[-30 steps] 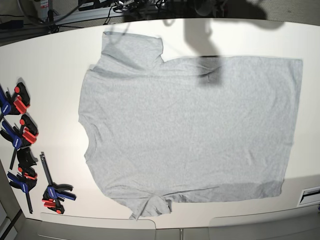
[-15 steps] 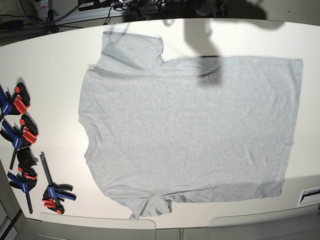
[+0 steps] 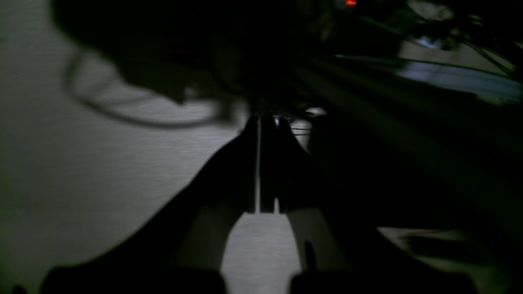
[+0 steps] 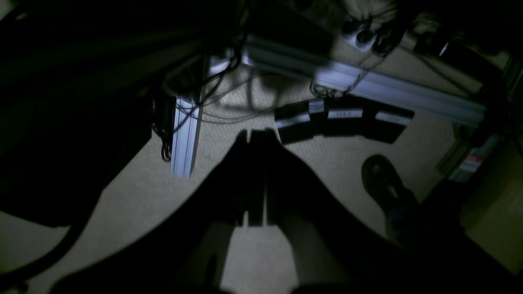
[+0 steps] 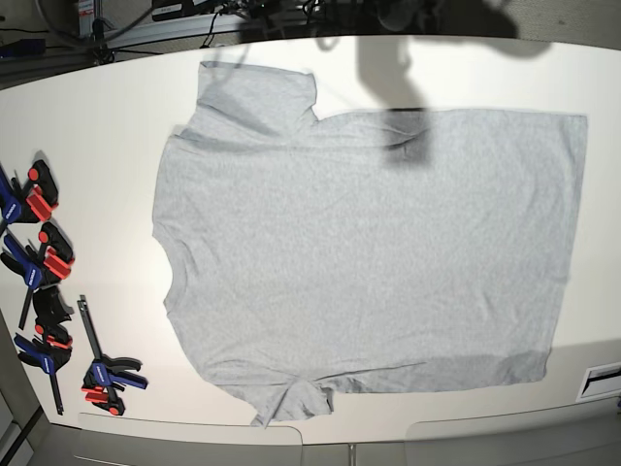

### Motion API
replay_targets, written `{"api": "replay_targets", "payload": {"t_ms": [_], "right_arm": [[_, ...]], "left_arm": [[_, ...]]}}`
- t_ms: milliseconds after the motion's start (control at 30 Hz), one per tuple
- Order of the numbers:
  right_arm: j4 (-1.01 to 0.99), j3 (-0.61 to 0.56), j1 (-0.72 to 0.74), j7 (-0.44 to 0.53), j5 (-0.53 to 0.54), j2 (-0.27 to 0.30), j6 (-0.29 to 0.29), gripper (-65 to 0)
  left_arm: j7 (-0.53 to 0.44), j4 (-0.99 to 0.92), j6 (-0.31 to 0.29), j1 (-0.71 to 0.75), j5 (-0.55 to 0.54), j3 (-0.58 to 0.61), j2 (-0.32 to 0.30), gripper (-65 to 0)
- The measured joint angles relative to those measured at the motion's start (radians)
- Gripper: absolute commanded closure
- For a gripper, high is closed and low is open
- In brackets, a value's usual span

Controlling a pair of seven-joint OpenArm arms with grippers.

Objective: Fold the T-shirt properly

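T-shirt (image 5: 369,243) in heather-grey knit cotton lies spread over the middle of the base view, its plain face up, hem toward the right edge and curved neckline toward the left. One squarish sleeve extends at upper left; the other is bunched into creases at lower left of center. Fine ripples cross the cloth, and a soft shadow falls on its upper edge. Beneath it is a smooth, off-white table (image 5: 97,126) with a curved far edge. Bar clamps (image 5: 39,262) with slim dark bars, blue bodies and red-and-black parts line the left side, another clamp (image 5: 101,374) lying nearer the shirt. In the dim wrist views, the left gripper (image 3: 267,122) and right gripper (image 4: 256,136) each have their dark, tapered fingers pressed together, away from the fabric.
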Motion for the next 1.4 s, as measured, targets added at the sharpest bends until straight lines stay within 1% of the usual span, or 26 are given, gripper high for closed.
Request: {"api": "replay_targets", "payload": {"t_ms": [67,167,233,367,467,500,533,633,700,767,800,833,867,900,933,1000,1033,1100,1133,1200,1267,1333,1400], "right_arm": [[0.027,0.0,-0.04,0.024,0.0,0.021,-0.005,0.0],[0.097,0.0,-0.112,0.043,0.0,0.058,-0.011,0.0],[0.168,0.0,-0.168,0.053,0.0,0.088,-0.031,0.0],[0.375,0.016,-0.318,0.06,0.003,0.139,-0.147,0.0],[0.576,0.045,-0.467,0.055,0.003,0.181,-0.205,0.0],[0.651,0.058,-0.521,0.05,0.003,0.199,-0.213,0.0],[0.728,0.069,-0.576,0.05,0.003,0.218,-0.221,0.0],[0.972,0.098,-0.735,0.039,0.003,0.28,-0.227,0.0],[1.144,0.118,-0.842,0.03,0.003,0.332,-0.227,0.0],[1.317,0.148,-0.938,0.006,0.006,0.381,-0.232,0.0],[1.405,0.165,-0.985,-0.004,0.008,0.404,-0.233,0.0],[1.491,0.182,-1.029,-0.011,0.006,0.42,-0.232,0.0],[1.575,0.199,-1.068,-0.018,0.009,0.43,-0.232,0.0],[1.656,0.215,-1.1,-0.027,0.008,0.438,-0.229,0.0],[1.733,0.23,-1.122,-0.043,0.008,0.438,-0.219,0.0],[1.875,0.264,-1.115,-0.086,0.012,0.435,-0.184,0.0],[1.941,0.283,-1.109,-0.093,0.034,0.43,-0.167,0.0],[2.038,0.329,-1.11,-0.091,0.113,0.412,-0.133,0.0],[2.052,0.356,-1.113,-0.097,0.152,0.385,-0.105,0.0],[2.04,0.419,-1.102,-0.129,0.241,0.304,-0.056,0.0],[2.036,0.497,-1.043,-0.17,0.332,0.207,-0.001,0.0],[2.037,0.591,-0.969,-0.215,0.443,0.106,0.082,0.0],[2.014,0.69,-0.921,-0.288,0.554,0.012,0.2,0.0]], "left_arm": [[0.002,0.071,0.046,0.06,0.0,0.0,-0.024,0.0],[0.012,0.188,0.099,0.162,-0.003,-0.007,-0.056,0.0],[0.045,0.281,0.108,0.233,-0.003,-0.044,-0.056,0.0],[0.163,0.518,0.104,0.388,-0.003,-0.172,-0.048,0.0],[0.247,0.735,0.097,0.533,-0.003,-0.281,-0.059,0.0],[0.264,0.813,0.07,0.586,-0.007,-0.316,-0.068,0.0],[0.283,0.889,0.035,0.639,-0.034,-0.343,-0.085,0.0],[0.374,1.128,-0.082,0.795,-0.153,-0.414,-0.153,0.0],[0.436,1.287,-0.156,0.887,-0.21,-0.471,-0.196,0.0],[0.496,1.437,-0.227,0.963,-0.25,-0.541,-0.225,0.0],[0.538,1.503,-0.273,0.976,-0.273,-0.579,-0.232,0.0],[0.58,1.564,-0.303,0.972,-0.294,-0.612,-0.232,0.0],[0.614,1.621,-0.352,0.963,-0.33,-0.642,-0.227,0.0],[0.673,1.676,-0.41,0.958,-0.384,-0.676,-0.222,0.0],[0.702,1.726,-0.474,0.96,-0.446,-0.703,-0.223,0.0],[0.75,1.789,-0.552,0.962,-0.546,-0.748,-0.223,0.0],[0.76,1.806,-0.569,0.962,-0.575,-0.764,-0.221,0.0],[0.76,1.832,-0.612,0.964,-0.622,-0.779,-0.223,0.0],[0.758,1.84,-0.631,0.964,-0.636,-0.78,-0.222,0.0],[0.751,1.84,-0.636,0.964,-0.644,-0.779,-0.222,0.0],[0.752,1.838,-0.636,0.964,-0.637,-0.779,-0.221,0.0],[0.752,1.838,-0.637,0.964,-0.64,-0.779,-0.22,0.0],[0.753,1.837,-0.636,0.964,-0.639,-0.779,-0.223,0.0]]}}
